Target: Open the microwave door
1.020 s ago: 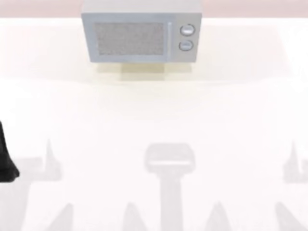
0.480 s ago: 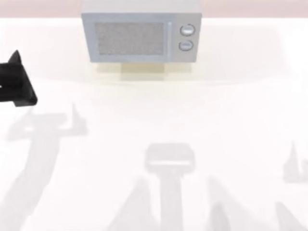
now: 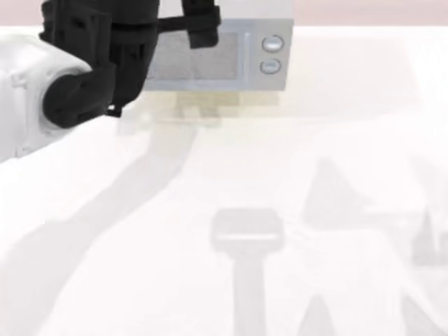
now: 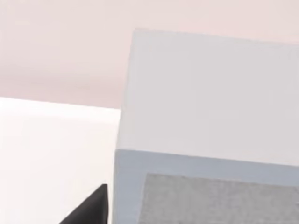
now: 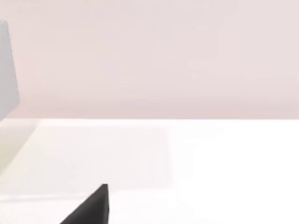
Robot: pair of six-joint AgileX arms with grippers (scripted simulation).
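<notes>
microwave: grey, table's far edge | microwave door: shut, flush

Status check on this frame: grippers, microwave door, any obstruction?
Left gripper up at the microwave door, fingers unreadable. Right arm out of the top view. Door shut on the microwave. No obstruction seen.

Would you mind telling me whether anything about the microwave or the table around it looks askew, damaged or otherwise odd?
Nothing stands out. The microwave sits square at the table's far edge, its door shut and flush, both knobs in place. The left arm hangs over its left part; nothing is spilled.
</notes>
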